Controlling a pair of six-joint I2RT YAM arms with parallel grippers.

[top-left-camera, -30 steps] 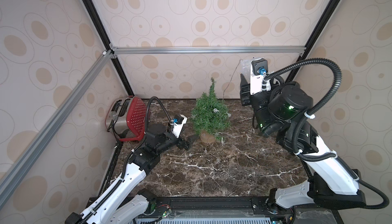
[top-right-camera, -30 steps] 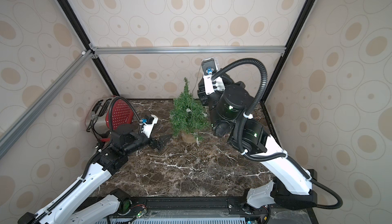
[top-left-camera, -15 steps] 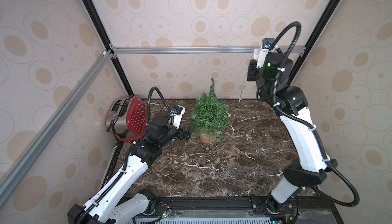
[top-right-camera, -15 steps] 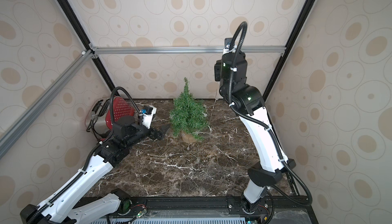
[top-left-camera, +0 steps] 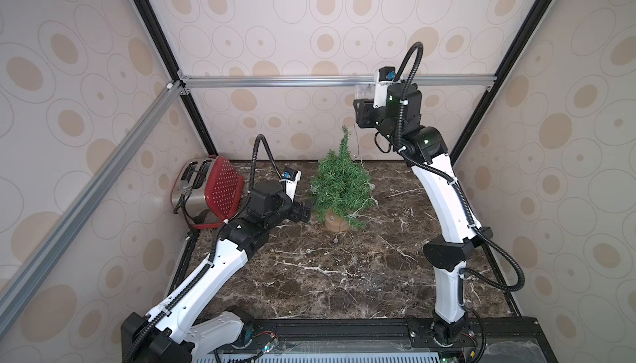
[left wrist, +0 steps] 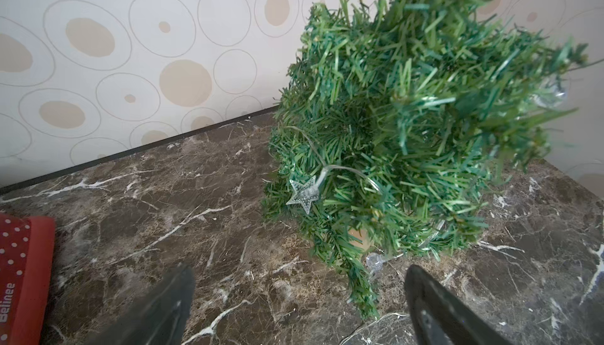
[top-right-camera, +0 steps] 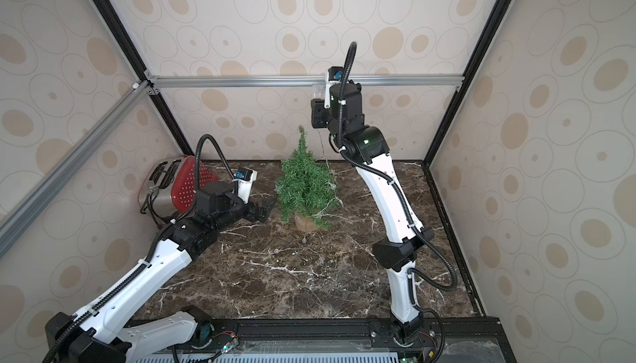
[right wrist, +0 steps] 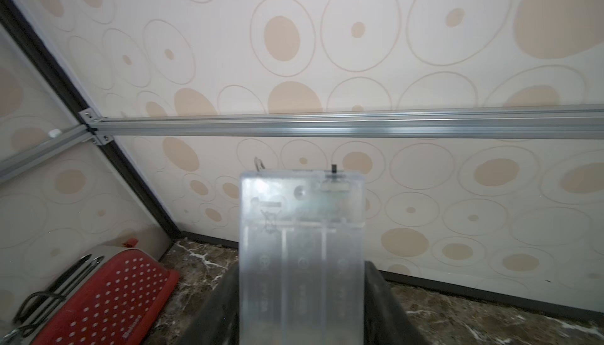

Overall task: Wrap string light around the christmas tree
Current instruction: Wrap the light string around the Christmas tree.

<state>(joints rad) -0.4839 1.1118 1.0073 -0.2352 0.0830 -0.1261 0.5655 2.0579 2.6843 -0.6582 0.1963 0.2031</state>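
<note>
The small green christmas tree [top-left-camera: 340, 182] [top-right-camera: 303, 182] stands on its tan base near the back of the marble table. The string light lies partly on it: a clear star bulb [left wrist: 302, 193] and a ball bulb [left wrist: 374, 260] hang low in the branches. My right gripper [top-left-camera: 363, 103] [right wrist: 300, 294] is high above and to the right of the tree top, shut on the clear battery box [right wrist: 300, 245] [top-left-camera: 364, 91]. A thin wire [top-right-camera: 321, 141] drops from the box towards the tree. My left gripper [top-left-camera: 304, 211] [left wrist: 299, 274] is open just left of the lowest branches, holding nothing.
A red and silver toaster [top-left-camera: 213, 189] [right wrist: 108, 297] stands at the back left, close behind the left arm. Loose bulbs [top-left-camera: 335, 241] lie on the table in front of the tree base. An aluminium bar [top-left-camera: 275, 81] crosses the back wall at the right gripper's height.
My right arm has swung down and back with the battery box, from high on the right of the tree to nearer its top. The left gripper has edged closer to the tree's lower branches.
</note>
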